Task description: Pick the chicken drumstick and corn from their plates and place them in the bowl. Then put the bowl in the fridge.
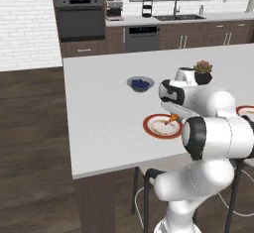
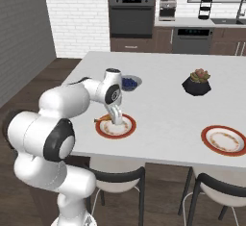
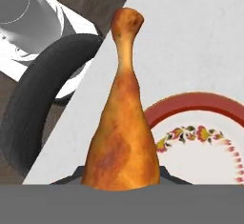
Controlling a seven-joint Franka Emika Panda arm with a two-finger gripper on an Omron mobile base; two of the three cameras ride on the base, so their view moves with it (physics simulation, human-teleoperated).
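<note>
Hand view: the chicken drumstick (image 3: 122, 123) stood up from between the fingers, thick end at their tips, bone end pointing away; the fingers were clamped on its thick end. Past it lay the red-rimmed plate (image 3: 200, 105), its flowered inner ring visible and nothing resting on the part shown. Beyond the tabletop (image 3: 190, 42) edge, a dark stool back (image 3: 38, 99) and wood floor showed.

Left base view: the gripper (image 1: 174, 119) sat low over the near plate (image 1: 154, 129), mostly hidden by the arm; only an orange tip of the drumstick (image 1: 172, 118) was seen. Farther from the fingers stood a small bowl of blueberries (image 1: 140, 84), and beyond it the plant pot (image 1: 203, 73).

Right base view: the gripper (image 2: 115, 118) was over the middle of the plate, toward its back, the drumstick (image 2: 103, 119) sticking out sideways over the left rim. A second plate (image 2: 225, 140) lay well apart to the right; its centre looked bare. The blueberry bowl (image 2: 130, 82) was just behind the wrist.
</note>
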